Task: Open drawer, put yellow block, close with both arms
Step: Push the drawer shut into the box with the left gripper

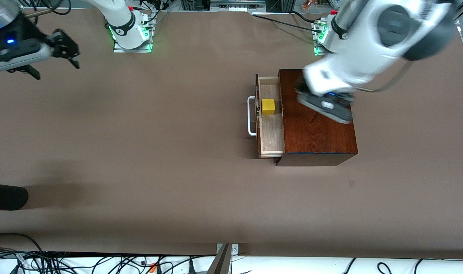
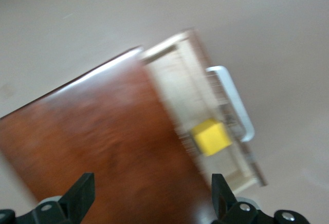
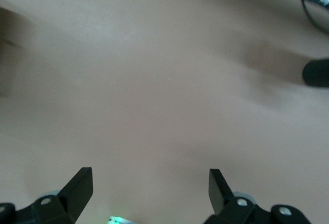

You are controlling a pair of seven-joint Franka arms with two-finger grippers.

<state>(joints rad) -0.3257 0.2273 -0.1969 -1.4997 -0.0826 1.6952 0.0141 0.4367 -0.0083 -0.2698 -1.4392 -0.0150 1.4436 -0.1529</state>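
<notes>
left tool (image 2: pixel 151 198) wide over wooden box (image 1: pixel 319 121); right tool (image 3: pixel 149 190) wide over table (image 1: pixel 140 152), moving

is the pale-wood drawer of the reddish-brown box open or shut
Open: the pale-wood drawer sticks out of the reddish-brown wooden box, with the small yellow cube inside.

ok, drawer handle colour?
White; the handle shows best in the front view, on the open drawer.
</notes>
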